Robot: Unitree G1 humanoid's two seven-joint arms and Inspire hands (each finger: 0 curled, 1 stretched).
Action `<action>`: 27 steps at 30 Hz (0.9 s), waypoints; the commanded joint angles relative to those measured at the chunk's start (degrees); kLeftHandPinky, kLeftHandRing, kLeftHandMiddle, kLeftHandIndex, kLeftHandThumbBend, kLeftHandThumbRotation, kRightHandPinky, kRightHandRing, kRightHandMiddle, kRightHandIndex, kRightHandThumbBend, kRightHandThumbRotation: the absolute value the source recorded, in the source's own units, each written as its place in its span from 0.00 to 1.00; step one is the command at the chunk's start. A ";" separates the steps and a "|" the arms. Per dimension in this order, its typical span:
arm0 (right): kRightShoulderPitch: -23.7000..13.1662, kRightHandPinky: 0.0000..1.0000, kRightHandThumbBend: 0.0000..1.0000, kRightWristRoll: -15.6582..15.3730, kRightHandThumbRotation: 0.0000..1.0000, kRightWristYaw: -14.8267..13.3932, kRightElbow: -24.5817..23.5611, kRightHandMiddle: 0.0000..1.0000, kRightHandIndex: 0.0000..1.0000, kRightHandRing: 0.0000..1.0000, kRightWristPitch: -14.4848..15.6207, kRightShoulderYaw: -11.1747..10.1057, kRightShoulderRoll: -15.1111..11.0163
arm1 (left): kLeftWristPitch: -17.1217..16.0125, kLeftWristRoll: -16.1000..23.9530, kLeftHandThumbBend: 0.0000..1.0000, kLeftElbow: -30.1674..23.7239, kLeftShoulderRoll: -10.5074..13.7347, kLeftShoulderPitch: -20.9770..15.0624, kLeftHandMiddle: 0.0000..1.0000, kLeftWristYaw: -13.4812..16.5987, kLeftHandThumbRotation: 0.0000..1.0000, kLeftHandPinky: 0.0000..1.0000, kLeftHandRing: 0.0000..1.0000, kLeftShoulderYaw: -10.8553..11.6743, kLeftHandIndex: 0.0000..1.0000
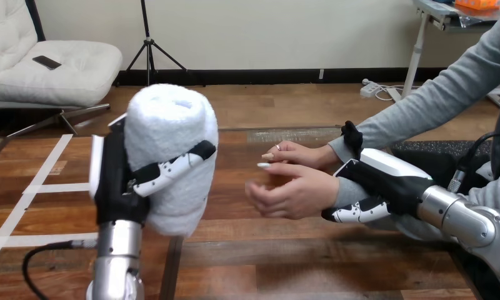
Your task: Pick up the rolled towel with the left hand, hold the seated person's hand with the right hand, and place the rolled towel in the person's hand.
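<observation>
Right now my left hand [119, 181] is clenched around the rolled towel [169, 125]. My thumb crosses its front and my palm sits against its left side. The towel stands upright in that grasp, lifted off the table [247, 262], over the left part toward the near edge, with its open end facing up.

My right hand [385, 178] comes in from the table's right edge and is closed on the person's wrist [342, 187] at the grey sleeve. Its fingers [360, 211] curl underneath and the thumb [352, 134] lies along the near side.

The hand on that wrist, the person's nearer hand [291, 194], is held above the middle of the table. Its palm is cupped and turned toward the towel, and its fingers are loosely bent. The person's farther hand [297, 153] lies just behind it, close to touching, with its fingers pointing left.

The towel and the cupped hand are apart, with bare wood showing between them.
</observation>
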 commanded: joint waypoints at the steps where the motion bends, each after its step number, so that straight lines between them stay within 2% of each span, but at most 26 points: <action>1: -3.63 0.21 0.45 0.52 0.35 0.38 -4.39 0.31 0.33 0.25 -2.40 -0.87 -0.57 | -3.35 0.24 0.60 5.33 0.49 -12.02 0.37 0.26 0.00 0.27 0.31 1.35 0.39; 10: -3.71 0.21 0.46 0.90 0.35 1.92 -4.71 0.32 0.34 0.25 -2.55 -1.12 -0.85 | -4.18 -0.02 0.60 10.75 0.32 -15.79 0.37 0.42 0.00 0.28 0.32 1.54 0.40; 27: -3.60 0.22 0.47 0.53 0.35 2.74 -5.85 0.32 0.35 0.26 -2.45 -1.23 -1.49 | -4.55 -1.31 0.61 17.61 -0.78 -20.77 0.38 1.01 0.00 0.28 0.32 2.14 0.40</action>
